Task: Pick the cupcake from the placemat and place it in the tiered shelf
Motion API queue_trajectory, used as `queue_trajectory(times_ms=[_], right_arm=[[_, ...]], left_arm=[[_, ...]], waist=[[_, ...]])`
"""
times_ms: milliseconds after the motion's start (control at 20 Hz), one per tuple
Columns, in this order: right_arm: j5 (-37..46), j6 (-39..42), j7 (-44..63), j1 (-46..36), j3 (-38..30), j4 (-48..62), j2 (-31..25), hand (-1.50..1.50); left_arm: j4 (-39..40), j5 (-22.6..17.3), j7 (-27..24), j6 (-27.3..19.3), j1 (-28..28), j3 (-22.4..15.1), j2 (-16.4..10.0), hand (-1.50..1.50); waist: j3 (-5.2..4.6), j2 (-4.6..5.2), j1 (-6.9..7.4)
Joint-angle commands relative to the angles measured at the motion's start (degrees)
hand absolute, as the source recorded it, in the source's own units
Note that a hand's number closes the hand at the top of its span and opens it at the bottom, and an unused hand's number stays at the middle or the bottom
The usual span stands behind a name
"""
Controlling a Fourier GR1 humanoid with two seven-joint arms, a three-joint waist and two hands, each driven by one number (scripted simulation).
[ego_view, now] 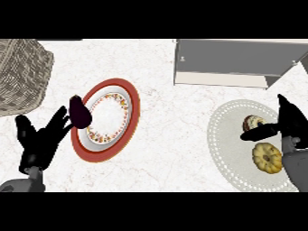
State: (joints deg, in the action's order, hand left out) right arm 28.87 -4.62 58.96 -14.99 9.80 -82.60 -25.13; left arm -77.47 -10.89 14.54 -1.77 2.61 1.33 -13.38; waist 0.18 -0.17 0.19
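Cupcake [252,121] position comes first for you: it sits on the right part of the round white placemat [226,135], a small dark cake with a pale top, and it is not lifted yet. Your right hand [295,126] stands just beside it, fingers straight and released, with the thumb stretched across in front of the cupcake. I judge it is set to close around it, but nothing is grasped. A ribbed yellow squash [268,157] lies near on the same lace-edged mat, so close with care. The grey tiered shelf [236,61] stands well apart, further back on the marble counter [170,135]. Your left hand [41,142] rests open at the lower left, beside a glossy dark eggplant [80,113] at the rim of a flowered plate [113,113].
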Motion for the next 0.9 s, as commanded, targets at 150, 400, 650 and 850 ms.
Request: queue_trajectory(times_ms=[150, 400, 650, 850], right_arm=[[4.47, -1.15, -5.46, 1.30, -4.11, 6.20, 1.95, -1.50], [7.38, -4.96, -6.82, -1.15, -5.02, 8.70, 6.88, -1.50], [8.54, -4.67, -13.88, -5.65, -8.09, 18.53, 7.55, -1.50], [3.85, 6.96, -19.41, -4.62, -4.75, 21.53, 5.15, 1.50]], left_arm=[[1.13, 1.64, 2.76, -1.11, 1.78, 0.81, 1.52, 0.00], [3.87, 1.48, -1.42, 2.51, -0.11, 2.22, 1.20, 0.00], [-1.18, 2.70, 3.46, 1.19, -0.05, 2.48, 1.35, 0.00], [-0.07, 2.35, 2.57, 1.87, 0.07, 2.10, 1.32, 0.00]], waist=[[-0.17, 0.17, -0.15], [-0.19, 0.19, -0.12], [-0.17, 0.18, 0.04], [-0.14, 0.39, 0.44]])
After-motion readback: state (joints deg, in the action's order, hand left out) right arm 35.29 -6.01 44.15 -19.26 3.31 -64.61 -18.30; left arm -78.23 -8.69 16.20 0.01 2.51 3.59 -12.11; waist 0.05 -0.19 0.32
